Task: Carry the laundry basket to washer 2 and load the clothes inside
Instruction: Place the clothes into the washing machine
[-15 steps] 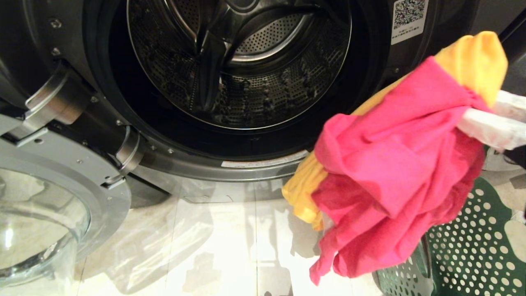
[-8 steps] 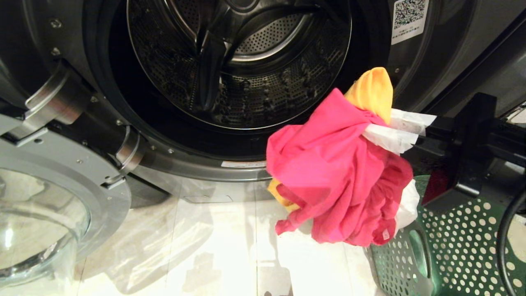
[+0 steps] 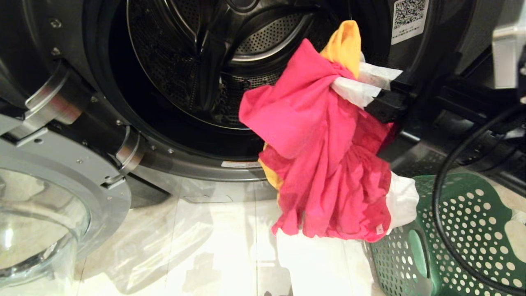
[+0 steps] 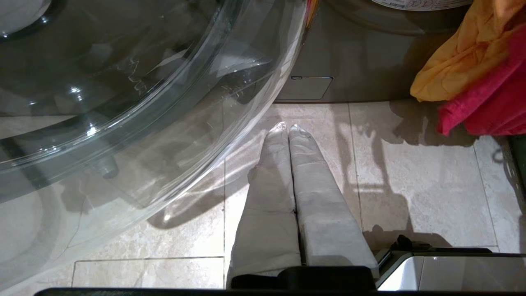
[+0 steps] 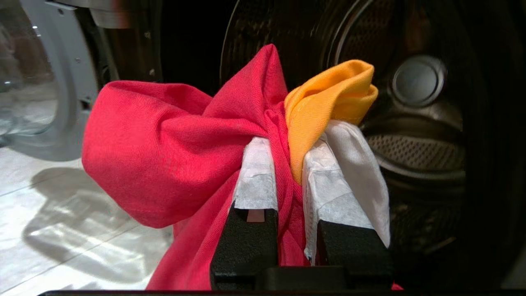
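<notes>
the right hand, clamped on the bunched pink, yellow and white clothes, has swung across from beside the green laundry basket to the washer's open drum, ready for loading; the left hand hangs closed, empty.

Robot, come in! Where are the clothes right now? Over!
Right pincer shut on the clothes, held at washer 2's open mouth, above the laundry basket. Left pincer shut, empty, near floor. Nothing blocking the drum.
</notes>
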